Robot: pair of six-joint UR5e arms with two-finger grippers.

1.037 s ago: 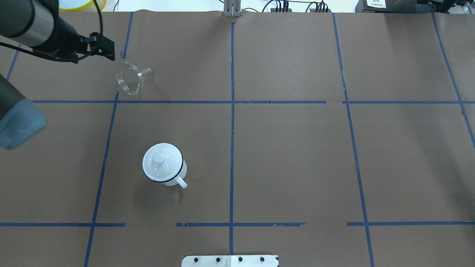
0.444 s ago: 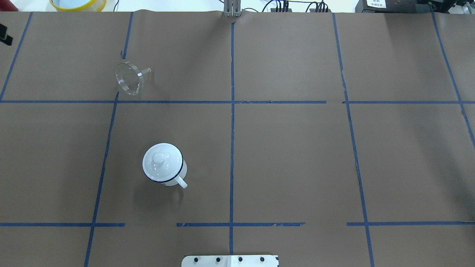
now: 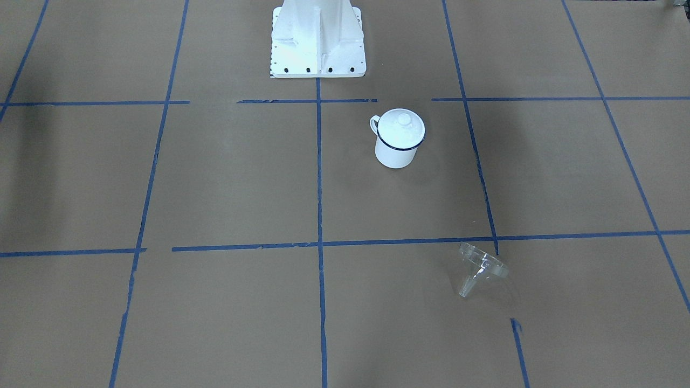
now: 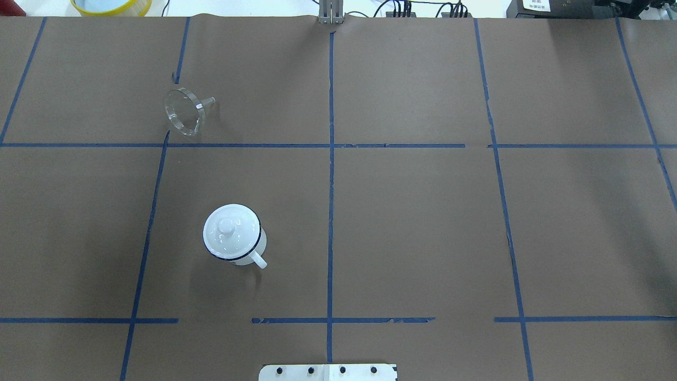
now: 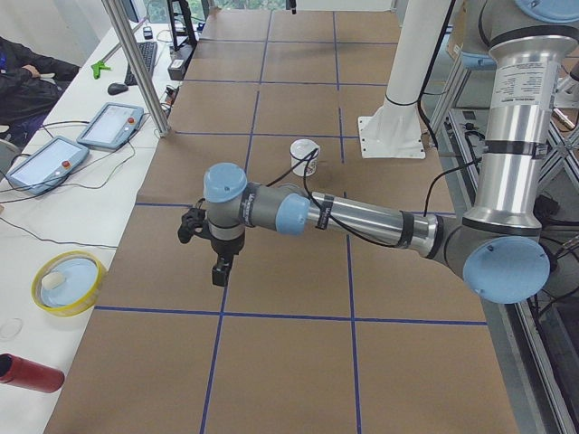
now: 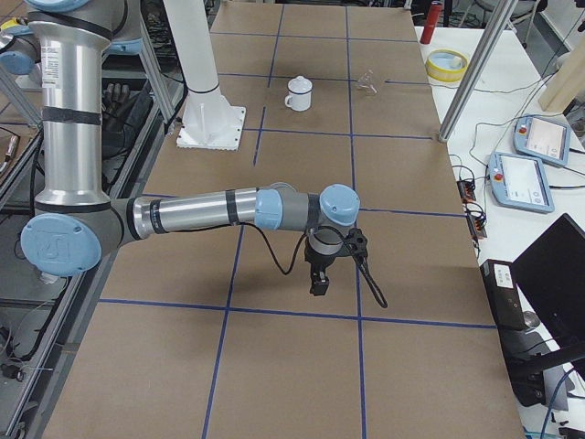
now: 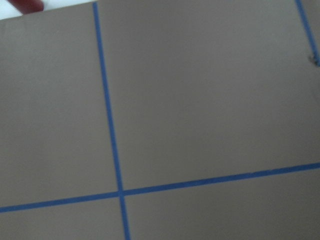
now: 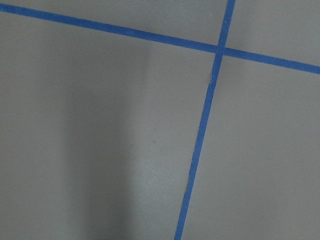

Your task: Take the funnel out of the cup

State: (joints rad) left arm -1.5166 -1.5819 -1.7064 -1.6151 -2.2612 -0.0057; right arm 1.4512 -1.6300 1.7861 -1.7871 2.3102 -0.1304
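Clear plastic is seen lying on its side on the brown paper (image 4: pixel 423 222): the funnel (image 4: pixel 185 112) is out of the cup (image 4: pixel 262 243) and well apart from it. In the overhead view it is found in the far grid square on the left half of the table, just beside a crossing of the blue tape (image 4: pixel 330 211), with its wide mouth turned toward the left edge and its short spout pointed right and slightly away. From the front-facing view the same funnel (image 3: pixel 480 268) is seen tilted, resting on its rim and spout. The cup (image 3: pixel 396 153) is stood upright nearer the robot's base, and a white domed lid (image 3: pixel 401 123) with a knob is seated on its blue rim. Nothing is touched by either arm.

The left gripper (image 5: pixel 220 267) is seen only from the table's end, pointed down over the paper, away from both funnel and cup; how far its claw is open cannot be told, and nothing is seen in it. The right gripper (image 6: pixel 320 279) is likewise shown only in the side view, hung downward over the paper well apart from the cup (image 6: pixel 297 93), and its opening cannot be told either. Mostly paper and tape are shown by the wrist cameras
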